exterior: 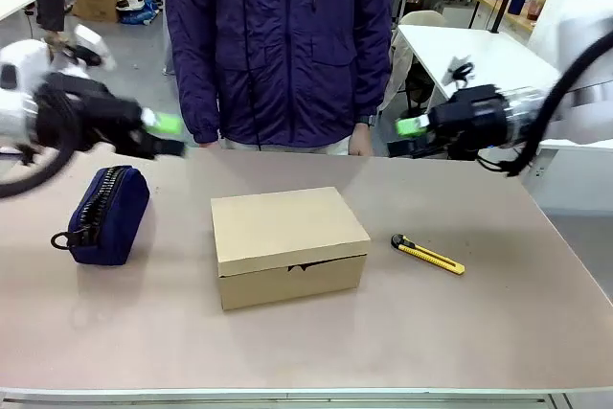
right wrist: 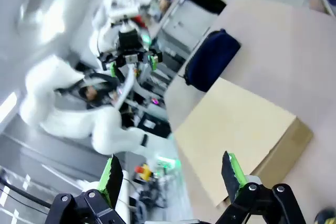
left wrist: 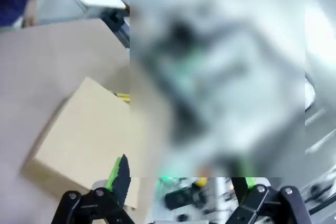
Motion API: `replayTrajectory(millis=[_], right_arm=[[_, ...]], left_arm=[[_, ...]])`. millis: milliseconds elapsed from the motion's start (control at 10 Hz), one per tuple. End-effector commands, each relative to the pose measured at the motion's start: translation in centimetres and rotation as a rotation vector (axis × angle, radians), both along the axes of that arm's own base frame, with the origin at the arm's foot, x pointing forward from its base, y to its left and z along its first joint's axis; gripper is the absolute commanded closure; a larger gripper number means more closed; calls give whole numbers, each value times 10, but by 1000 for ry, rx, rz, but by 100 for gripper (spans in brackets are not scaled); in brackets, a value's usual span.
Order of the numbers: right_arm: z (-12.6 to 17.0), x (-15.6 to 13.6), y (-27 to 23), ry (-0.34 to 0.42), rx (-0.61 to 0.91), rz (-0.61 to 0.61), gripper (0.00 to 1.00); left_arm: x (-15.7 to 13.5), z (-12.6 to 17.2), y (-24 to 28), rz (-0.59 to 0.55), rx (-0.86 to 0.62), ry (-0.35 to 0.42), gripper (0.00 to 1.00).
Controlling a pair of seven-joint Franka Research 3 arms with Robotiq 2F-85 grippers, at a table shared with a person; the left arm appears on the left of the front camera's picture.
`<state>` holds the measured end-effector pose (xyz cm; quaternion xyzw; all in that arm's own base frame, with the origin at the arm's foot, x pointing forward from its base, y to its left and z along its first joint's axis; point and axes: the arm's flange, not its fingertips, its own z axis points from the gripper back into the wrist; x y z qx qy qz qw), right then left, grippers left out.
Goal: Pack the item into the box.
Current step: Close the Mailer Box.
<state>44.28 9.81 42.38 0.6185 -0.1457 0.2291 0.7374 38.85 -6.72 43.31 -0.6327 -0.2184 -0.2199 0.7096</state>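
Above the table (exterior: 536,332), both released end effectors, left (exterior: 165,134) and right (exterior: 410,131), hover motion-blurred beside the closed box (exterior: 287,244).

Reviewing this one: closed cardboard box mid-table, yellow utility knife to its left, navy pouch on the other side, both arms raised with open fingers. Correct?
Not quite. In the front view the yellow utility knife lies right of the box, and the navy pouch is on its left. The rest holds.

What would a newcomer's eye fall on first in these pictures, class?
A plain brown cardboard box, lid closed, sits mid-table in front of a person in a dark blue jacket. A navy blue zip pouch lies to its left and a yellow-and-black utility knife to its right. Above the table's far corners hang the left claw and right claw, both open and empty.
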Motion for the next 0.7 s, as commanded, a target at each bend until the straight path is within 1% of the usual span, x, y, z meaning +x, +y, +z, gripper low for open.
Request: replayTrajectory(millis=[0, 100, 200, 300, 400, 500, 600], right_arm=[[11, -21, -38, 189, 45, -128, 0], [6, -29, -68, 288, 62, -134, 0], [-4, -38, -98, 361, 109, -109, 0], [-15, -47, -130, 428, 179, -157, 0], [-25, -58, -161, 449, 228, -170, 0], [-32, -65, -181, 480, 260, -310, 0], [-37, -66, -190, 505, 249, -311, 0]], left_arm=[[17, 24, 36, 157, -61, 320, 0], [22, 26, 61, 220, -86, 418, 0], [24, 24, 84, 315, -106, 455, 0], [24, 17, 106, 311, -100, 479, 0], [21, 5, 126, 283, -49, 524, 0], [18, -7, 145, 258, -44, 531, 0], [16, -15, 154, 238, -65, 513, 0]])
